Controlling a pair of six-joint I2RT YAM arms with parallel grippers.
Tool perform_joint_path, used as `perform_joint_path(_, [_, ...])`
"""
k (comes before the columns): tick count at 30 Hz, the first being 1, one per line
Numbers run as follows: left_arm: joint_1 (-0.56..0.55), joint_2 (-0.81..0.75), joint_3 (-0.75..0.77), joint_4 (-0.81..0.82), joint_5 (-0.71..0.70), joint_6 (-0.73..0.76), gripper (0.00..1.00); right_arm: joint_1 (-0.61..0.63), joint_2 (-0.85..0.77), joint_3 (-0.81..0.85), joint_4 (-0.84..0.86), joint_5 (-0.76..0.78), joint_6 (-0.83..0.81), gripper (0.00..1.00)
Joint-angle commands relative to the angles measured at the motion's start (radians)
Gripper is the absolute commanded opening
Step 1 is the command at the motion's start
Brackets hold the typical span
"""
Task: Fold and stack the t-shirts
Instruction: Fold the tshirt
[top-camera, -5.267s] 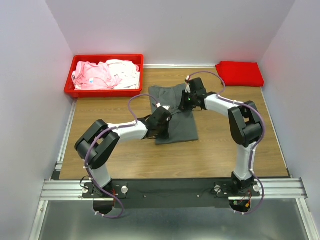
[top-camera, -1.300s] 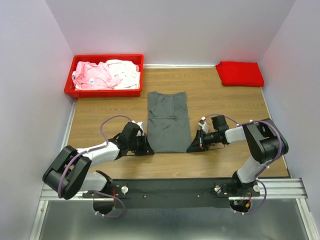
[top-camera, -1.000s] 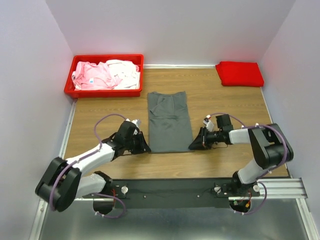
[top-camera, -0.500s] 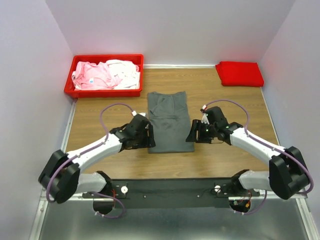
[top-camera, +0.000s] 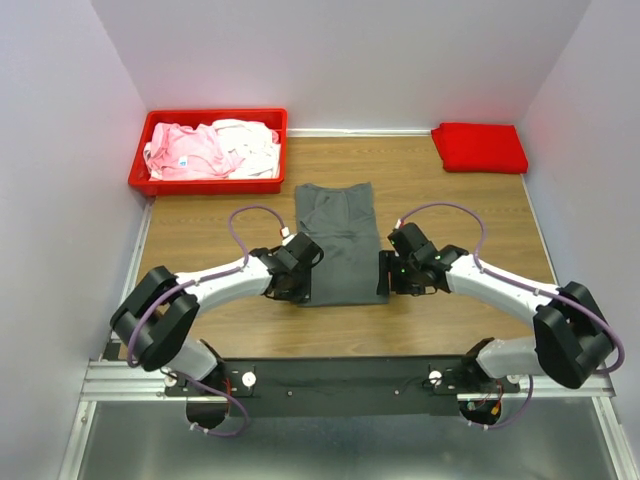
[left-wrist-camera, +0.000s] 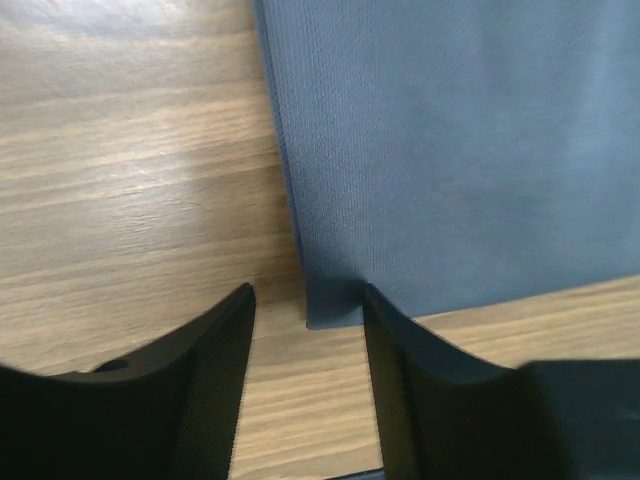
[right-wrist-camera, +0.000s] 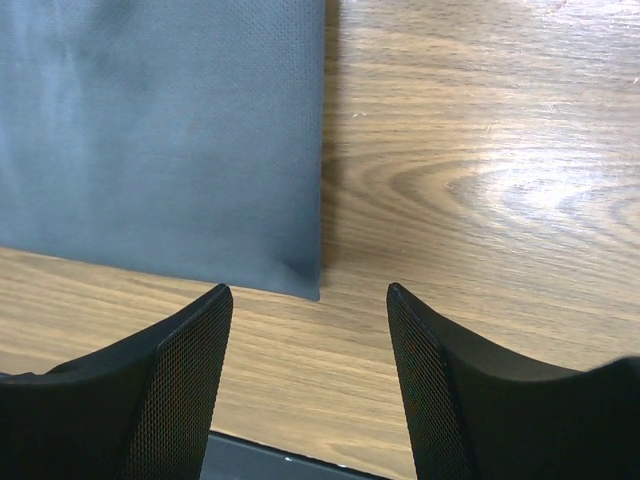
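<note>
Straddling near corners of the grey shirt (top-camera: 337, 240), your left tool (left-wrist-camera: 306, 305) and right tool (right-wrist-camera: 310, 300) both gape, released. Next, likely: pinch both, fold toward far end.

Item one, as I see it: a dark grey t-shirt (top-camera: 338, 245), folded into a long narrow rectangle and lying flat and smooth at the middle of the table (top-camera: 200, 230), its near corners square. Item two: a bright red t-shirt (top-camera: 480, 147), folded into a compact rectangle at the far right corner, well apart from the grey one. Items three and four: a pale pink t-shirt (top-camera: 185, 150) and a white t-shirt (top-camera: 250, 145), both crumpled and unfolded, side by side in the red bin (top-camera: 205, 186) at far left.
</note>
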Motion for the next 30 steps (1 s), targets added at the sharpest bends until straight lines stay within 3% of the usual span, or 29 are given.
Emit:
perform_joint_path(1, [-0.026,0.039,0.012,-0.004,-0.029,0.005,0.52,0.02,0.022,0.021,-0.029,0.072,0.023,0.7])
perform_joint_path(8, [-0.057,0.072,0.009,-0.029,-0.055,-0.012,0.5,0.04,0.025,0.022,-0.029,0.095,0.029,0.7])
perform_joint_path(12, [-0.086,0.1,0.022,-0.064,-0.077,-0.024,0.43,0.052,0.036,0.027,-0.029,0.112,0.037,0.7])
perform_joint_path(18, [-0.134,0.151,0.033,-0.076,-0.077,-0.046,0.17,0.072,0.068,0.042,-0.028,0.136,0.055,0.7])
perform_joint_path(20, [-0.137,0.149,0.035,-0.076,-0.075,-0.052,0.01,0.078,0.083,0.047,-0.025,0.141,0.061,0.7])
perform_joint_path(30, [-0.138,0.111,0.021,-0.064,-0.069,-0.052,0.0,0.091,0.151,0.062,0.011,0.117,0.075,0.53])
